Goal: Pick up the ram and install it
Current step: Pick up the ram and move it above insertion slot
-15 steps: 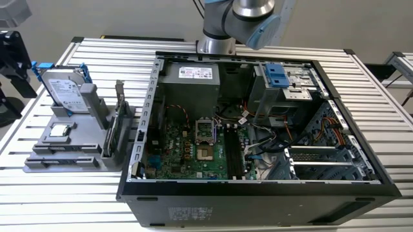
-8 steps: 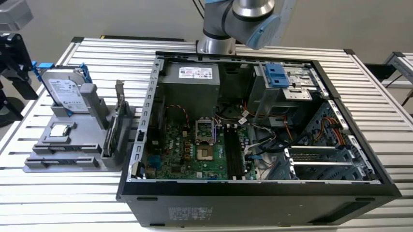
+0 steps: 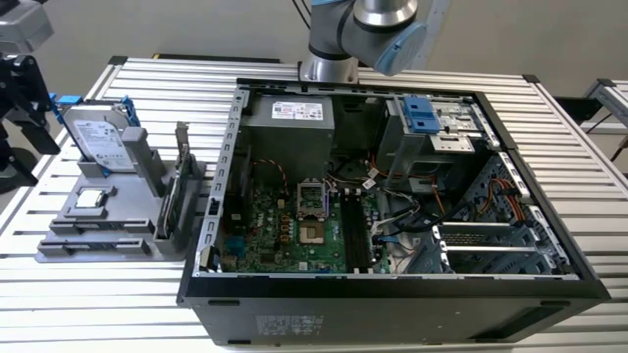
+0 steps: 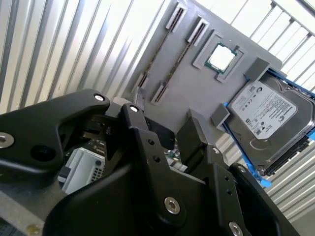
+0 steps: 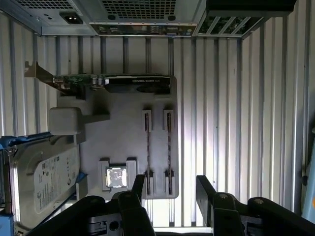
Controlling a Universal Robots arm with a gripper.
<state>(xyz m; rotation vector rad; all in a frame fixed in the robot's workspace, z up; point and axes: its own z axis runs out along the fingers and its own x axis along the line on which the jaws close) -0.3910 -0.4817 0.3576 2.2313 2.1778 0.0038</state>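
Observation:
Two ram sticks stand on edge, side by side, in slots of a grey fixture (image 5: 123, 128). In the first wrist view they are thin dark strips, one ram (image 5: 147, 147) beside the other ram (image 5: 169, 147). The second wrist view shows the same ram pair (image 4: 170, 49). My gripper (image 5: 171, 189) hangs above the fixture, open, with nothing between its black fingers (image 5: 139, 184). One ram lines up with the gap between them. In the exterior view the gripper (image 3: 25, 143) is at the far left, above the fixture (image 3: 59, 254).
The fixture also holds a hard drive (image 5: 44, 177), a square silver CPU (image 5: 117, 176) and a card with a metal bracket (image 5: 108, 82). An open computer case (image 3: 393, 287) with its motherboard (image 3: 294, 228) stands at the exterior view's right on a slatted metal table (image 3: 98, 309).

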